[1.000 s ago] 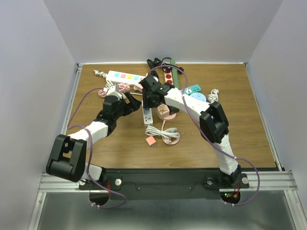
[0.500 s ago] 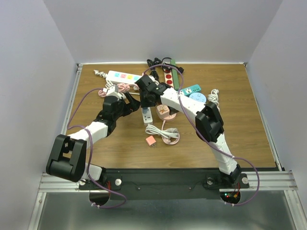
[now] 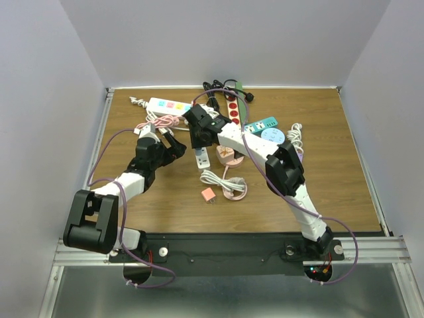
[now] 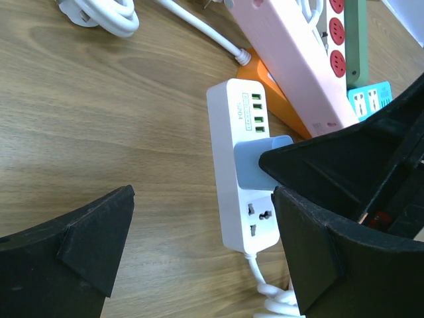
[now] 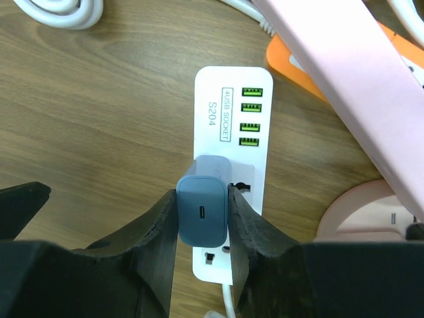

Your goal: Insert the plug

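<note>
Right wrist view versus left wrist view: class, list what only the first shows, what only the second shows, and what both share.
Only the right wrist view shows the end face of the blue charger with its small port, and a round pink item. Only the left wrist view shows the left end effector open and empty, a teal power strip and red sockets. Both show the right end effector holding the charger at the white power strip with four green ports, the pink power strip, an orange piece and the wooden table.
</note>
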Robot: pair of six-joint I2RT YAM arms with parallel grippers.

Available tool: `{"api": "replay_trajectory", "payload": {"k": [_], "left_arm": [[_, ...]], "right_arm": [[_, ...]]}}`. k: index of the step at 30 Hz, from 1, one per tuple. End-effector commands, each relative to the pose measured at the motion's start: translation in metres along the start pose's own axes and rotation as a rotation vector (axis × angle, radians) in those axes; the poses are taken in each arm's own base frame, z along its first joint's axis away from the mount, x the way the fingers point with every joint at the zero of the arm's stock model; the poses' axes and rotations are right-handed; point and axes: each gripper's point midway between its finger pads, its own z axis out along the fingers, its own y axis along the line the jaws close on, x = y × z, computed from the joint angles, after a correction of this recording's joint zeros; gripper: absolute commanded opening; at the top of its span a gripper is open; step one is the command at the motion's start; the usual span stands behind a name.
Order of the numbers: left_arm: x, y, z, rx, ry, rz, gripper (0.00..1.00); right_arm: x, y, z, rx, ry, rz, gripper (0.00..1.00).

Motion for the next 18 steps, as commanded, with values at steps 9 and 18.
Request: {"api": "replay_trajectory", "payload": {"k": [9, 18], "left_arm": [[-0.012, -0.007, -0.008, 0.04, -0.048, 0.019, 0.98], [-0.005, 0.002, -0.022, 0.019, -0.055, 0.039, 0.98]], "right_arm": [[0.096, -0.026, 0.061, 0.089, 0.231, -0.073, 0.0], [0.052, -0.006, 0.045, 0.022, 0.14, -0.056, 0.08]]}}
